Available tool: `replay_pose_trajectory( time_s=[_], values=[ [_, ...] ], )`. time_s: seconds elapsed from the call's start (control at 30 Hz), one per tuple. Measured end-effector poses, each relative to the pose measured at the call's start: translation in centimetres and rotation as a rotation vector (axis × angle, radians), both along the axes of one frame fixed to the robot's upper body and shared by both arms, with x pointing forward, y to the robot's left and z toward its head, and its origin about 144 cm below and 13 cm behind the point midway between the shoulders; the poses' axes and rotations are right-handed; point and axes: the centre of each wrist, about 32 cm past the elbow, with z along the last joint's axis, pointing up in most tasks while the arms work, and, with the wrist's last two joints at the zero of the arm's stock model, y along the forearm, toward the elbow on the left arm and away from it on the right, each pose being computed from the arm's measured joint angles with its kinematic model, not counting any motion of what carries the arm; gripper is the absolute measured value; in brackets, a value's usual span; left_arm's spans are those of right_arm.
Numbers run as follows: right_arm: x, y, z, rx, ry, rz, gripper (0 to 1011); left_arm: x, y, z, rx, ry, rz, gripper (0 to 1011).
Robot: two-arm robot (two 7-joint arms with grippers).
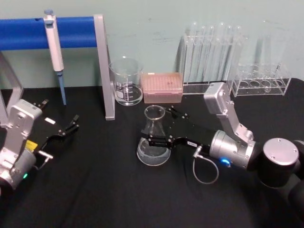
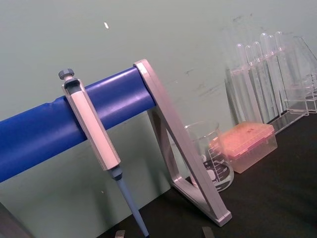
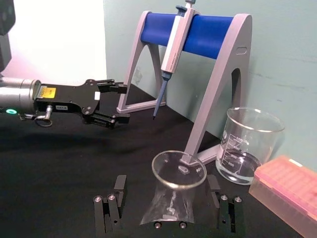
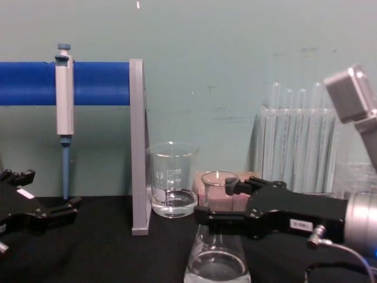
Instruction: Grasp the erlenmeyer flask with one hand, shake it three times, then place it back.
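Erlenmeyer flask (image 1: 154, 137) stands upright on the black worktop (image 1: 95, 190), in front of the beaker (image 1: 127, 81) and pink tip box (image 1: 163, 87); a little clear liquid in its base. Right end effector (image 1: 164, 127) is spread wide, one finger on each side of the neck, neither touching the glass; holds nothing. Level at the neck, likely because the narrow section suits a firm grip for shaking. Left end effector (image 1: 70, 126) open, empty, parked well apart near the pipette stand (image 1: 102, 66).

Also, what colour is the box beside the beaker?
The box is pink, seen best in the head view, just right of the beaker.
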Motion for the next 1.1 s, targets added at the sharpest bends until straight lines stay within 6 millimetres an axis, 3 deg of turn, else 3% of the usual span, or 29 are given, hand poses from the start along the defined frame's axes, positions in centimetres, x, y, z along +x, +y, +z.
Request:
replay_pose_trajectory(
  time_s=[0.6,1.1],
  values=[
    [-2.6,-3.8,1.0,0.001,0.007,-0.028,1000,0.0,0.0,0.0,0.000,0.000,0.000,1001],
    [-1.9,-4.9,2.3,0.076,-0.059,-0.129,1000,0.0,0.0,0.0,0.000,0.000,0.000,1001]
  ],
)
